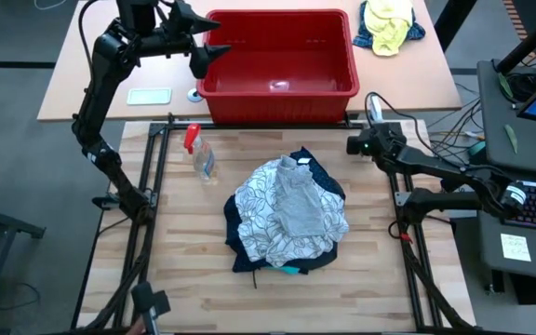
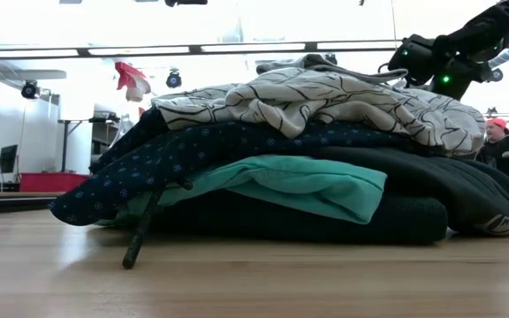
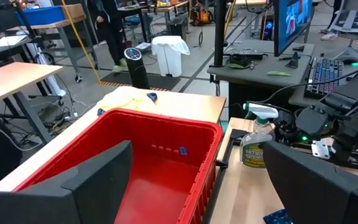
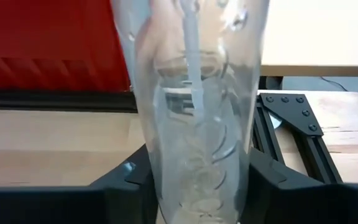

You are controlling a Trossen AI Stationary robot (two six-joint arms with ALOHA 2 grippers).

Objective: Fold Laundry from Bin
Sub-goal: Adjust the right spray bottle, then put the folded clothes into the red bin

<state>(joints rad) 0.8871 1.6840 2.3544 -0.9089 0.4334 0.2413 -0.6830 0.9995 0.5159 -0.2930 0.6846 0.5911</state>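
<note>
The laundry lies in a heap in the middle of the wooden table: a pale leaf-patterned garment on top, then navy dotted, turquoise and black layers. The red bin stands at the far edge, its floor bare. My left gripper hovers open, high over the bin's left end. At the far right corner my right gripper is around a clear spray bottle, which stands upright beside the bin. My right gripper has the spray bottle's lower body between its two fingers, one against each side. The fingers come from the table's near side, slanting a little downward, and lie across the upright bottle. The bottle's base is hidden in the wrist view.
A second clear spray bottle with a red trigger lies left of the heap. A yellow-and-blue cloth bundle sits on the far table beside the bin. A black frame borders the table. A person in a red cap is behind.
</note>
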